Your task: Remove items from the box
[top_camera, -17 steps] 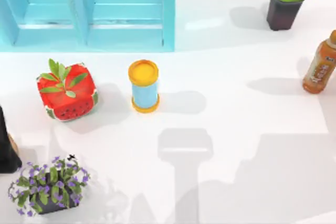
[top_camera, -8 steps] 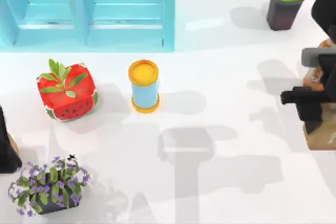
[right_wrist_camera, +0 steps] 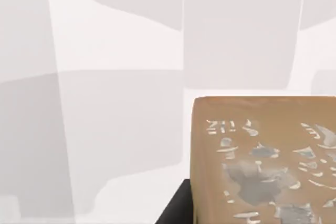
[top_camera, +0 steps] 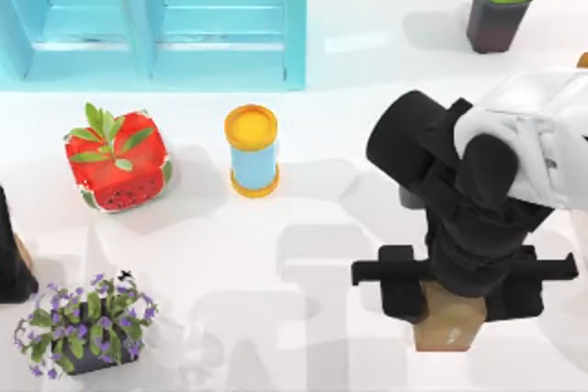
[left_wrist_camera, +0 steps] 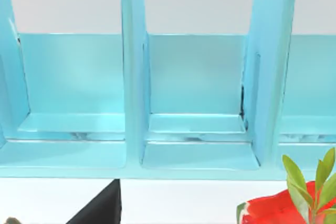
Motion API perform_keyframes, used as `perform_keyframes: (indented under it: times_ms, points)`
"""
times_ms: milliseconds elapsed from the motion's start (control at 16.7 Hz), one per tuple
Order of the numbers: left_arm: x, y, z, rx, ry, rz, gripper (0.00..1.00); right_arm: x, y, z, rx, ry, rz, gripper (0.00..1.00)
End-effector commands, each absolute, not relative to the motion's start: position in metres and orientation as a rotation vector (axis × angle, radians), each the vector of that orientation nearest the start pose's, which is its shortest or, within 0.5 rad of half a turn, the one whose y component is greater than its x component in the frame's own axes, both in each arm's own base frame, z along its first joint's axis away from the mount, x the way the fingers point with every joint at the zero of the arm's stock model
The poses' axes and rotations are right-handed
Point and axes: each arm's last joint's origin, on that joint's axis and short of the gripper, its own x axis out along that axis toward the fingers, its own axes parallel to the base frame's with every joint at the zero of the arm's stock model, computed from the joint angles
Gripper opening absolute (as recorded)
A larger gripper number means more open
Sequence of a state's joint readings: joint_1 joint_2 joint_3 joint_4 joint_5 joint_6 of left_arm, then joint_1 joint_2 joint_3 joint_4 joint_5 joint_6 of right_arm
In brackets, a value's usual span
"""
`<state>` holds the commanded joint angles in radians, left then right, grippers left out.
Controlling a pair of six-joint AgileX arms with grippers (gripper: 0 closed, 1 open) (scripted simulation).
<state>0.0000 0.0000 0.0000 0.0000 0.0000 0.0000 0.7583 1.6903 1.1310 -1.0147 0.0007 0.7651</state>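
A tan-brown cube (top_camera: 449, 328) with a pale mark sits between the dark fingers of my right gripper (top_camera: 450, 308), which is shut on it near the table's front right. The right wrist view shows the same cube (right_wrist_camera: 262, 161) close up over white tabletop. I cannot tell whether it touches the table. The light blue box (top_camera: 156, 20) stands at the back left, and its open compartments (left_wrist_camera: 197, 93) face the left wrist camera. My left gripper (top_camera: 9, 263) stays parked at the left edge.
A blue cylinder with a yellow lid (top_camera: 252, 151) stands mid-table, with a watermelon-print cube (top_camera: 117, 160) to its left. A purple flower pot (top_camera: 83, 323) is at the front left. A succulent pot (top_camera: 501, 2) is at the back right.
My right arm has swung in from the right edge toward the front middle, carrying the tan cube. It now covers the orange bottle. The left arm has not moved.
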Motion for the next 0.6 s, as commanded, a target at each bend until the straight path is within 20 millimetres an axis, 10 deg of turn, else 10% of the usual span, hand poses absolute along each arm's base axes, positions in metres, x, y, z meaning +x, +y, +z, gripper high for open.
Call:
perform_keyframes:
  times_ms: [600]
  points:
    - [0.106, -0.001, 0.160, 0.000, 0.000, 0.000, 1.00, 0.212, 0.209, 0.158, 0.011, 1.563, 0.001, 0.00]
